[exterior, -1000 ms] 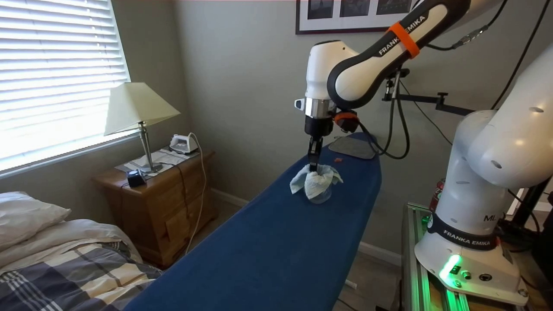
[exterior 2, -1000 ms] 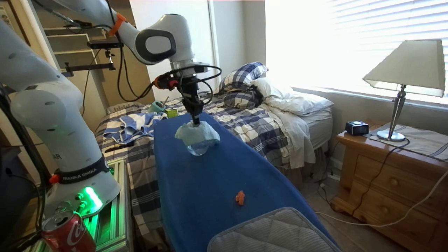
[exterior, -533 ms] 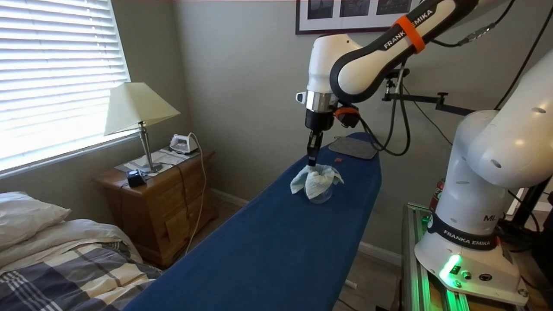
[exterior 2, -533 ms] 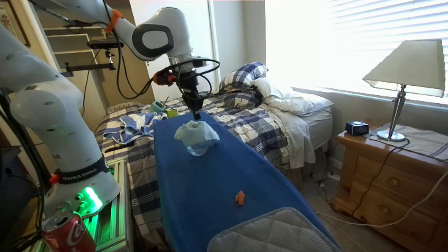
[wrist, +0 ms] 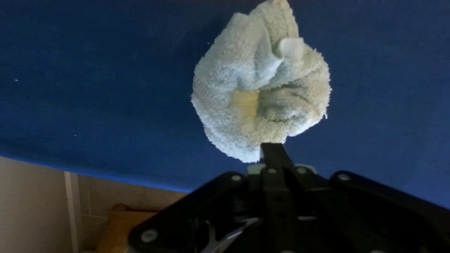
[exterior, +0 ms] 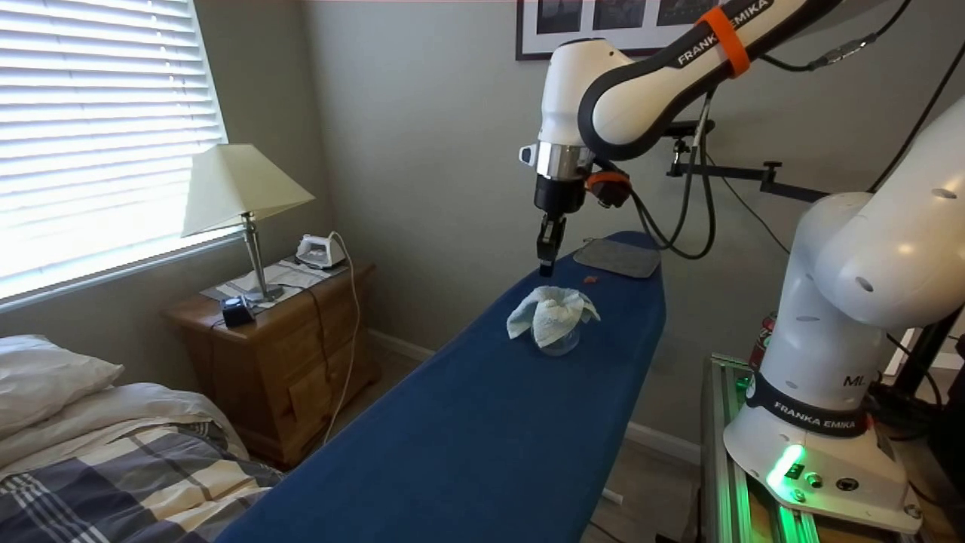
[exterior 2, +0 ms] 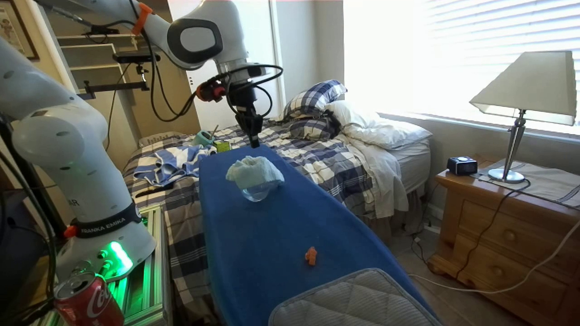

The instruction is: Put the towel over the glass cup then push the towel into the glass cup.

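In an exterior view we see a big, soft, checked bed (exterior 2: 317,165) on the far side. A long board (exterior 2: 253,240), wrapped in smooth blue cloth, runs from near to far. A hard, smooth white arm (exterior 2: 99,194) reaches in from the left. A boxy wooden nightstand (exterior 2: 525,235) is on the right, and on it stands a lamp (exterior 2: 528,86) with a pale, slanted shade and a shiny metal pole. A gray quilted pad (exterior 2: 353,303) lies on the near end of the board. The black gripper (exterior: 546,270) hangs higher than the towel (wrist: 226,102), apart from it, with its fingers pressed together. The fuzzy, pale blue towel sits over the glass cup (exterior 2: 256,194) on the board, with a hollow in its middle and floppy flaps hanging outside. The glass cup's clear, round bottom peeks out below. A little orange thing (exterior 2: 311,256) lies between the glass cup and the pad.
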